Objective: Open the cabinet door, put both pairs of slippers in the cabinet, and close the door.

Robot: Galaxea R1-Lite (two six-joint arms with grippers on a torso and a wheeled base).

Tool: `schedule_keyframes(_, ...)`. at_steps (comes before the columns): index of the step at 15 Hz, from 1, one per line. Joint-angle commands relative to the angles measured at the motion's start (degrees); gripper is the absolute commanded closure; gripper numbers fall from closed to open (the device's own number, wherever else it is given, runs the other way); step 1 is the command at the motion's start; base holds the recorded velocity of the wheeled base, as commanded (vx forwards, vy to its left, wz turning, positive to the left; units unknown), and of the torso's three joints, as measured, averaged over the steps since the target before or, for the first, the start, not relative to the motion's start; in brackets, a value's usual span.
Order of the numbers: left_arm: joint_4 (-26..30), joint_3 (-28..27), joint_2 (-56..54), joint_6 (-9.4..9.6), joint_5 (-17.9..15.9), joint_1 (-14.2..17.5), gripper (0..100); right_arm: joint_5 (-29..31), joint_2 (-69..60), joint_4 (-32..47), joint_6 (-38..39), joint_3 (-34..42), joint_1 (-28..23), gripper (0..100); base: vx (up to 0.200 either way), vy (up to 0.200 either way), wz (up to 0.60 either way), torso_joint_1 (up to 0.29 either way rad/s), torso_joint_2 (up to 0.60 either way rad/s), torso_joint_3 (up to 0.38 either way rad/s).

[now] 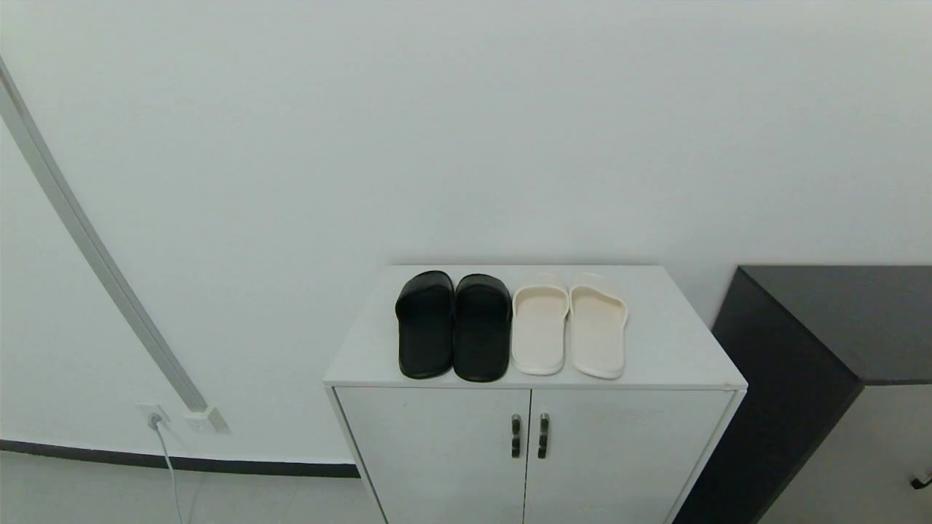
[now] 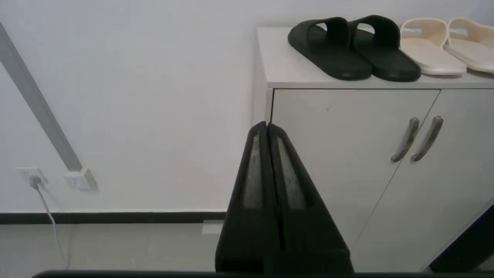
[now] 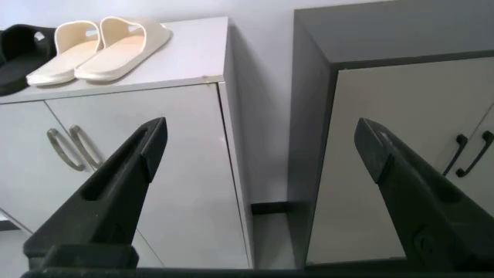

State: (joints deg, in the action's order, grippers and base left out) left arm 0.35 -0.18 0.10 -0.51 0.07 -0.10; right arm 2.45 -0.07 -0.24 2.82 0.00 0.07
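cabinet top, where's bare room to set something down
Widest bare patch: cabinet top between the white slippers and its right edge. A narrower strip lies between the black slippers and the left edge. The middle is crowded, both pairs side by side nearly to the front edge.

The left tool [image 2: 267, 130] is closed on itself. Its two dark fingers [image 2: 253, 181] lie flat against each other, so that only a thin line runs between them from the base up to the tips. Together they form a narrow wedge that is broad at the base and slim at the end, and it points forward. The right tool [image 3: 261, 127] is spread wide. Its fingers [image 3: 116, 185] stand far from each other, each one slanting inward, with a broad gap between the two tips. This tool also points forward.
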Motion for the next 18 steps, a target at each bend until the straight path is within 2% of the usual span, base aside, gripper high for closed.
schedule_keyframes(1,0.0,0.01,0.08,-0.02,0.01,0.01,100,0.01,0.07,-0.02,0.0,0.0,0.01,0,0.0,0.0,0.0,0.0,0.0,0.0)
schedule_keyframes(5,0.0,0.01,0.08,-0.19,0.1,0.01,100,-0.08,0.07,-0.28,-1.23,-0.18,0.01,0,0.0,0.0,0.0,0.0,0.0,0.0)
schedule_keyframes(6,0.0,0.01,0.08,-0.1,0.1,0.01,100,-0.34,0.78,-1.07,-1.06,-2.9,0.1,0,0.0,0.0,0.0,0.0,0.0,0.0)
schedule_keyframes(7,0.0,0.01,0.08,-0.1,0.1,0.01,100,-0.34,4.82,-1.43,1.84,-9.93,1.42,0,0.0,0.0,0.0,0.0,0.0,0.0)
schedule_keyframes(8,0.0,0.01,0.08,-0.19,0.1,0.01,100,-0.08,15.72,0.6,8.43,-12.66,7.49,0,0.0,0.0,0.0,0.0,0.0,0.0)
schedule_keyframes(9,0.0,0.01,0.08,-0.28,0.1,0.01,100,0.27,17.74,-0.28,5.71,-8.53,9.16,0,0.0,0.0,0.0,0.0,0.0,0.0)
schedule_keyframes(11,0.0,0.01,0.08,-0.45,0.19,0.01,100,-0.17,21.08,-3.36,5.27,-3.52,9.33,0,0.0,0.0,0.0,0.0,0.0,0.0)
schedule_keyframes(14,0.0,0.01,0.08,-0.1,0.01,0.01,100,-0.43,32.15,-4.59,4.83,-8.44,9.68,0,0.0,0.0,0.0,0.0,0.0,0.0)
schedule_keyframes(16,0.0,0.01,0.08,-0.1,0.01,0.01,100,-0.43,41.21,-8.98,3.51,-10.46,11.79,0,0.0,0.0,0.0,0.0,0.0,0.0)
schedule_keyframes(18,0.0,0.01,0.08,-0.28,0.19,0.01,100,0.01,55.27,-22.52,3.51,-10.63,14.52,0,0.0,0.0,0.0,0.0,0.0,0.0)
